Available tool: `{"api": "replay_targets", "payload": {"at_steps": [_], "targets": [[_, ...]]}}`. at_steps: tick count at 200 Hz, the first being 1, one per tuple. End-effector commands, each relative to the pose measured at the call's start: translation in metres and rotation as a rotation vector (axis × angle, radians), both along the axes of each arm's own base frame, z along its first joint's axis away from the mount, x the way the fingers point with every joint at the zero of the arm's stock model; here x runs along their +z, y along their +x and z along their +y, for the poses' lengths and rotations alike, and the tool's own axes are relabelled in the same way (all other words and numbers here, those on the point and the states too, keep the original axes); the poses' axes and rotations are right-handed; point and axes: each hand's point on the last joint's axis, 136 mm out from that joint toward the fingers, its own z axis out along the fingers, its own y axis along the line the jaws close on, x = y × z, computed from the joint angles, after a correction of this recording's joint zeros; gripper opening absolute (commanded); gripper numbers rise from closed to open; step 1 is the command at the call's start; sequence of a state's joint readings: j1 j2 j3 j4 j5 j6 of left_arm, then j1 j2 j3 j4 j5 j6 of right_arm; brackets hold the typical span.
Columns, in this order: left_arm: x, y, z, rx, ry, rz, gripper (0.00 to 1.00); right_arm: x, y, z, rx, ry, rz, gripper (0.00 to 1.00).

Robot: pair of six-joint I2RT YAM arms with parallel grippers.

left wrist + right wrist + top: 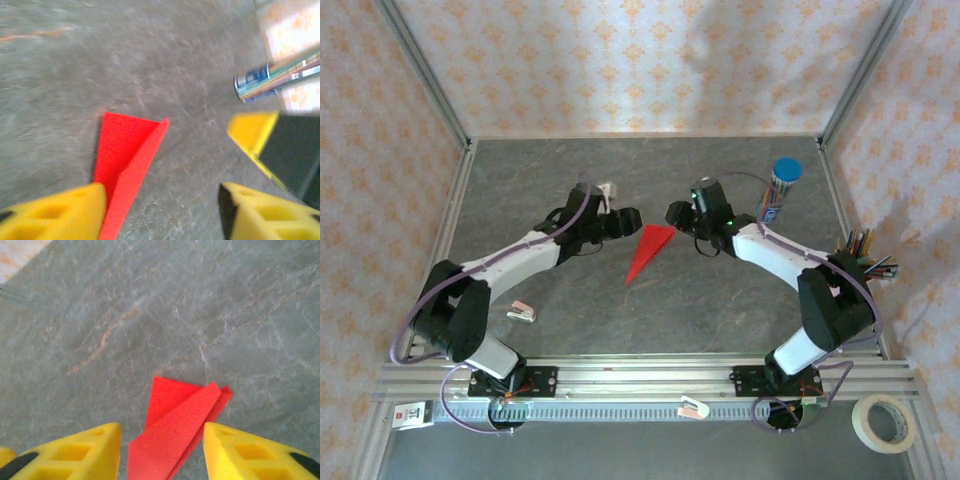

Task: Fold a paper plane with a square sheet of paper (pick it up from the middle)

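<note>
On bench [740, 300] ctr, plane [648, 250] lies loose.
L gripper [628, 222] at its 11, R gripper [675, 215] at 1: both open, empty; nudge may unfold it.

Grey table [720, 310] bears the paper plane [648, 252]; pencil tube [782, 190] too.

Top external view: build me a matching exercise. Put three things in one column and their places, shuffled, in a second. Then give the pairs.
Things:
1. paper plane
2. tube of coloured pencils
3. roll of tape

Places:
A. near right corner of the view
B. centre, lying flat
C. far right, blue cap on top

Pairs: 1-B; 2-C; 3-A
</note>
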State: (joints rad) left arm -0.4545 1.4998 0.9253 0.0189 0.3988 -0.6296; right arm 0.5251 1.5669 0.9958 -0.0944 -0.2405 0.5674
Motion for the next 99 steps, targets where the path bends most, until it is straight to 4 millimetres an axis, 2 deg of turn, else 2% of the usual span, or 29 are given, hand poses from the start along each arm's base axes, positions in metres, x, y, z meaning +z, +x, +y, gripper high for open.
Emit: {"api": "replay_targets", "payload": {"at_steps": [1,21,37,52,66,99], "targets": [[-0.022,-0.003,0.042,0.119,0.117,0.001,0.74,-0.012,-0.018,-0.001,-0.048,-0.111,0.046,0.55],[-0.029,-0.006,0.068,0.177,0.182,-0.017,0.84,-0.021,-0.025,0.011,-0.064,-0.176,0.053,0.71],[-0.036,-0.01,0.081,0.203,0.199,-0.023,0.9,-0.027,-0.027,0.021,-0.081,-0.231,0.044,0.82],[-0.043,-0.013,0.09,0.228,0.199,-0.018,0.95,-0.034,-0.028,0.032,-0.087,-0.274,0.038,0.86],[-0.048,-0.017,0.09,0.23,0.178,-0.02,0.99,-0.042,-0.027,0.035,-0.103,-0.326,0.045,0.88],[-0.062,-0.023,0.095,0.24,0.184,-0.004,0.99,-0.058,-0.021,0.042,-0.105,-0.398,0.077,0.93]]}}
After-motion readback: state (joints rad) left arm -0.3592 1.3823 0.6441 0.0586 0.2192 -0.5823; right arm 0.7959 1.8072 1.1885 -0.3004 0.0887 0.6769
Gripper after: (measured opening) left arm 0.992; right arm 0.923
